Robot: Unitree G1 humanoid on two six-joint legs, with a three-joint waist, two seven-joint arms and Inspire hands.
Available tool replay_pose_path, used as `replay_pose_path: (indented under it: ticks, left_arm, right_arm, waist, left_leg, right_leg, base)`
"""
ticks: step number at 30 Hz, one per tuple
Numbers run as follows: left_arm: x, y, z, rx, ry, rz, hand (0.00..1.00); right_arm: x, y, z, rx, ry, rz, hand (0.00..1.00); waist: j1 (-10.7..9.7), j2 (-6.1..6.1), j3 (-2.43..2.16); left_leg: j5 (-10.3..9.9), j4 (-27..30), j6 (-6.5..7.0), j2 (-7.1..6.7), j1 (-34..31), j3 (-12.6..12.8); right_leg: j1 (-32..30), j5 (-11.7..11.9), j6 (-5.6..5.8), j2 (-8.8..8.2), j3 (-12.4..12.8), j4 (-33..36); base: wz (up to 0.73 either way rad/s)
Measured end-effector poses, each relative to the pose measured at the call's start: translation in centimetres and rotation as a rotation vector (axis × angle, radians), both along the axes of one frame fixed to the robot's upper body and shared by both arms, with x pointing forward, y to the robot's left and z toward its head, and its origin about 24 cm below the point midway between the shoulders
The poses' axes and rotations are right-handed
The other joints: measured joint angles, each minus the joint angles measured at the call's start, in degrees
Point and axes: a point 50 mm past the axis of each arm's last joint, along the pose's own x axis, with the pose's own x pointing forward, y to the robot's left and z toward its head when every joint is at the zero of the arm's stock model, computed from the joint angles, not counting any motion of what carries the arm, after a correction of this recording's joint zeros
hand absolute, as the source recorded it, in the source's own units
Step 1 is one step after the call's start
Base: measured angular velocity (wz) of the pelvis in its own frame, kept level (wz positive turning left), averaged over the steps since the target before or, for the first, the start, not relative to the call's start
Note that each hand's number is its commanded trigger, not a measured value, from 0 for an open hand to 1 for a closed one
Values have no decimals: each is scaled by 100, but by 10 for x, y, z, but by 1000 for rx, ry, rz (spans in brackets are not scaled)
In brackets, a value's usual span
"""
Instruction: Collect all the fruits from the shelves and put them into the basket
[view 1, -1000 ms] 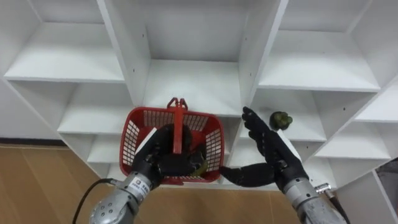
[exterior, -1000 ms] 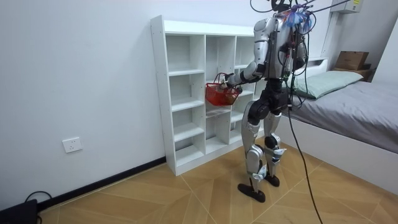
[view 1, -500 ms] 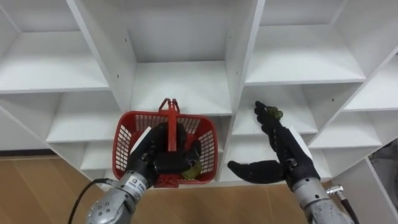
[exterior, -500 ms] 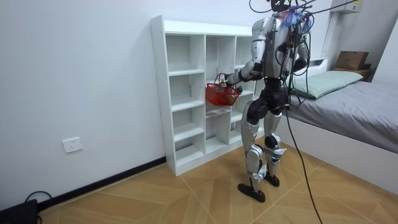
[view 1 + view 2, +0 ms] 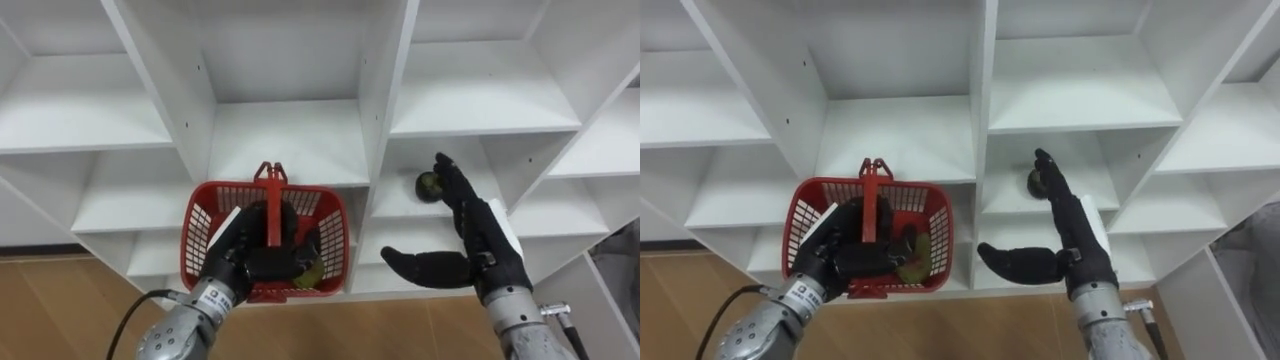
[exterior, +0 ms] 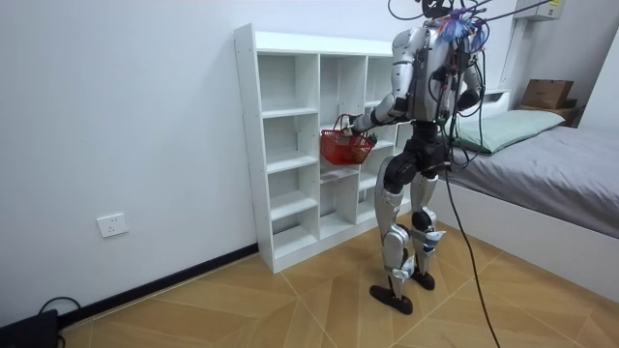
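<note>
Left hand clamps the handle of the red basket; right hand, fingers apart, hovers just beside dark fruit on shelf.

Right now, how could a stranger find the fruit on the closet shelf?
In the white closet, take the shelf right of the red basket. Before the open right hand lies a small dark round fruit, alone there.

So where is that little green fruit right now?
In the left eye view, the green fruit sits on a white shelf right of the red basket, beside the open right hand.
</note>
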Motion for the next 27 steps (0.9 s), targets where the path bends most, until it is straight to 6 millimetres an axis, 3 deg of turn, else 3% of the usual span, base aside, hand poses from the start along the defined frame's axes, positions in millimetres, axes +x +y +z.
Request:
replay_pose_path:
  ticks: [7, 18, 27]
  left_arm:
    - [0, 5, 0, 3, -1, 22, 100]
    - [-2, 7, -1, 4, 6, 43, 100]
    - [-5, 12, -3, 6, 14, 61, 100]
  right_arm:
    - [-6, -9, -15, -59, 54, -70, 0]
    - [-8, -16, -29, -83, 107, -120, 0]
    - [3, -25, -29, -61, 99, -187, 0]
  waist:
    - [-9, -93, 16]
    - [5, -27, -31]
    - [112, -41, -33]
  left_leg:
    - [-1, 2, -2, 0, 15, -3]
    - [0, 45, -3, 0, -126, -62]
    - [0, 146, -2, 2, -316, -172]
  right_leg:
    - [-2, 0, 0, 2, -3, -3]
    - [-71, 9, -14, -8, -90, -5]
    - [-172, 5, -24, -16, -187, 4]
  base:
    - [0]
    - [3]
    - [6]
